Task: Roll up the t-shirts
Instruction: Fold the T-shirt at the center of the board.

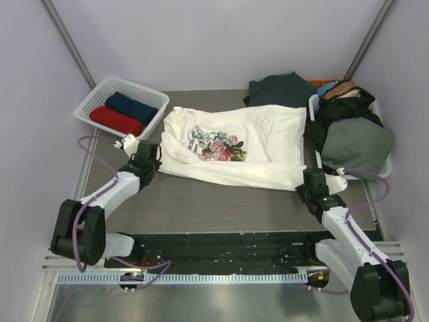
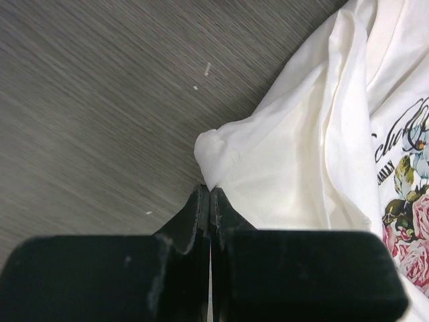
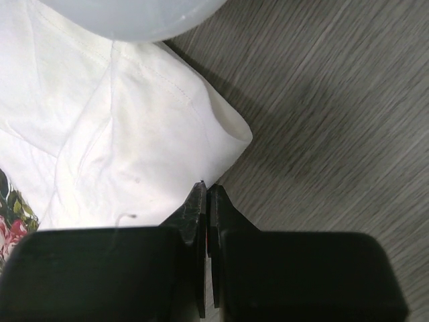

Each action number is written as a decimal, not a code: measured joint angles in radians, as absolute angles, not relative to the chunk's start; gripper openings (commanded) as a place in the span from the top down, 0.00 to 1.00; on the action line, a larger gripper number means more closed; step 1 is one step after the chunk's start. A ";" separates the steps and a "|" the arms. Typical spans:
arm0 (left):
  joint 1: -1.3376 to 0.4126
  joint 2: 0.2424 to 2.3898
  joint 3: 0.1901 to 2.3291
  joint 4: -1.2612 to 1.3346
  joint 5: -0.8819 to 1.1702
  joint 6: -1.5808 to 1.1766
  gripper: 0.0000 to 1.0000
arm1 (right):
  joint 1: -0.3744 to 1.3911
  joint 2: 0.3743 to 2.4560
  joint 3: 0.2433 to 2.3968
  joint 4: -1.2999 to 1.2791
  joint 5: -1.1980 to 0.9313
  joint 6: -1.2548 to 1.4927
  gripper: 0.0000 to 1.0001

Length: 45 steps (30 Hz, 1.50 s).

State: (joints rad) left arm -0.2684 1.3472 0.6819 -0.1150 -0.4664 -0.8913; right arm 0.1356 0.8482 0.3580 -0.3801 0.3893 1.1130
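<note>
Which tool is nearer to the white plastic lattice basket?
Left. The left tool grips the cream floral t-shirt close to the white plastic lattice basket; the right tool is at the shirt's opposite corner, far away.

One floral t-shirt [image 1: 234, 151], two rolled shirts [image 1: 118, 121], one lattice basket [image 1: 100, 94], one clothes heap [image 1: 352, 131].

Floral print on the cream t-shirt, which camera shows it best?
The top external view: the whole floral print lies unobstructed on the chest of the cream t-shirt. The left wrist view catches only part of it at the right edge, and the right wrist view shows just a sliver in the lower left corner.
</note>
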 measured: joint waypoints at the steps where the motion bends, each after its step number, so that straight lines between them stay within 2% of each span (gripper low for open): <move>1: -0.268 1.328 0.686 -0.146 -0.482 -0.889 1.00 | 0.136 0.840 0.358 -0.392 0.380 1.109 0.99; 4: -0.268 1.265 0.678 -0.242 -0.520 -0.887 1.00 | 0.136 0.809 0.358 -0.432 0.352 1.099 0.99; 6: -0.268 1.200 0.655 -0.300 -0.537 -0.887 0.93 | 0.136 0.777 0.358 -0.462 0.335 1.093 0.99; 7: -0.268 1.169 0.645 -0.322 -0.544 -0.887 0.84 | 0.136 0.758 0.358 -0.476 0.326 1.091 0.99; 8: -0.268 1.131 0.630 -0.345 -0.551 -0.887 0.60 | 0.136 0.743 0.358 -0.487 0.321 1.089 0.99; 9: -0.268 1.095 0.617 -0.368 -0.558 -0.886 0.49 | 0.136 0.723 0.358 -0.503 0.313 1.084 0.99; 10: -0.268 1.066 0.606 -0.390 -0.569 -0.886 0.42 | 0.136 0.712 0.358 -0.513 0.311 1.081 0.99; 11: -0.268 1.045 0.598 -0.408 -0.576 -0.891 0.41 | 0.136 0.699 0.358 -0.525 0.310 1.077 0.99; 13: -0.266 1.016 0.588 -0.447 -0.583 -0.910 0.41 | 0.136 0.683 0.354 -0.540 0.299 1.074 0.99; 16: -0.266 0.982 0.574 -0.476 -0.562 -0.931 0.46 | 0.136 0.678 0.337 -0.557 0.282 1.074 0.99; 17: -0.266 0.960 0.564 -0.481 -0.546 -0.939 0.52 | 0.136 0.678 0.333 -0.561 0.277 1.074 0.99; 19: -0.266 0.896 0.534 -0.483 -0.508 -0.960 0.56 | 0.136 0.679 0.328 -0.569 0.270 1.074 0.99; 20: -0.266 0.851 0.513 -0.484 -0.482 -0.969 0.64 | 0.136 0.678 0.328 -0.570 0.269 1.074 0.99; 21: -0.266 0.807 0.493 -0.482 -0.455 -0.982 0.65 | 0.136 0.678 0.328 -0.570 0.268 1.074 0.99; 24: -0.266 0.698 0.437 -0.484 -0.381 -1.022 0.63 | 0.136 0.678 0.328 -0.570 0.268 1.073 0.99; 25: -0.266 0.681 0.426 -0.485 -0.366 -1.034 0.61 | 0.136 0.678 0.328 -0.570 0.268 1.073 0.99; 26: -0.266 0.668 0.418 -0.489 -0.351 -1.046 0.54 | 0.136 0.678 0.328 -0.570 0.268 1.073 0.99; 28: -0.266 0.661 0.405 -0.489 -0.326 -1.065 0.50 | 0.136 0.678 0.328 -0.570 0.268 1.073 0.99; 31: -0.266 0.706 0.395 -0.469 -0.290 -1.094 0.51 | 0.136 0.681 0.328 -0.569 0.267 1.072 0.99; 36: -0.266 0.855 0.360 -0.375 -0.241 -1.119 0.64 | 0.136 0.688 0.328 -0.568 0.266 1.071 0.99; 39: -0.266 0.925 0.337 -0.315 -0.228 -1.124 0.62 | 0.136 0.687 0.328 -0.565 0.266 1.071 0.99; 40: -0.266 0.943 0.334 -0.299 -0.228 -1.126 0.57 | 0.136 0.688 0.328 -0.564 0.266 1.071 0.99; 41: -0.266 0.962 0.334 -0.265 -0.228 -1.128 0.56 | 0.136 0.687 0.328 -0.562 0.266 1.072 0.99; 45: -0.266 1.029 0.339 -0.158 -0.230 -1.141 0.56 | 0.136 0.688 0.327 -0.555 0.266 1.072 0.99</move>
